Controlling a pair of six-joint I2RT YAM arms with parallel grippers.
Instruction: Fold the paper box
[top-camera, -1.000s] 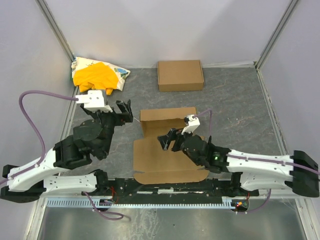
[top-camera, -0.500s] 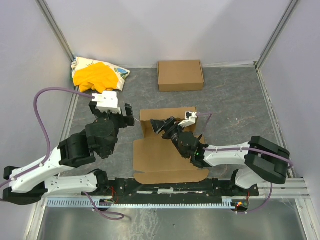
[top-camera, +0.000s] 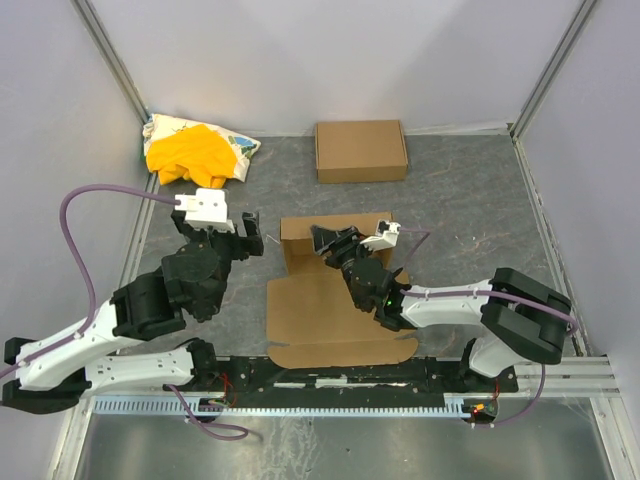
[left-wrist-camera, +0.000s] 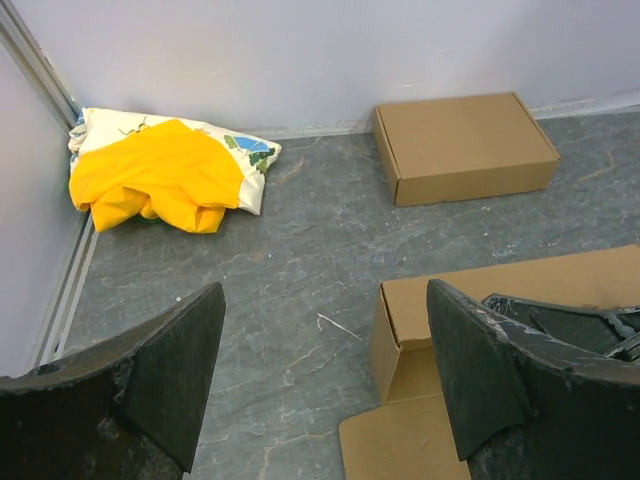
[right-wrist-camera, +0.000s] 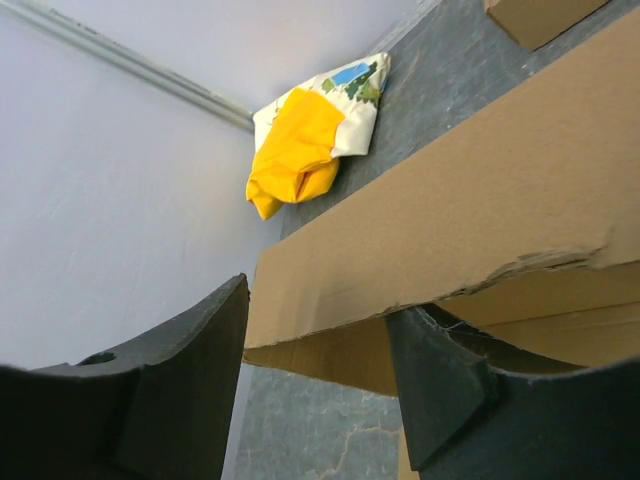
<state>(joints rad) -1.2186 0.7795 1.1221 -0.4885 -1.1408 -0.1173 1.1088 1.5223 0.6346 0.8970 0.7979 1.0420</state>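
Grey table (top-camera: 460, 210) below, I had the right pincer (top-camera: 324, 243) spread astride a raised wall of the paper box (top-camera: 320, 320), presumably to fold it.

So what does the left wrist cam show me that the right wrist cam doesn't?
Left wrist only: the whole second carton at the back wall, and the outside corner of the paper box. Right wrist only: its raised panel's ragged edge close up, past that camera's own spread fingers. Both: the box, the yellow cloth bundle, grey table.
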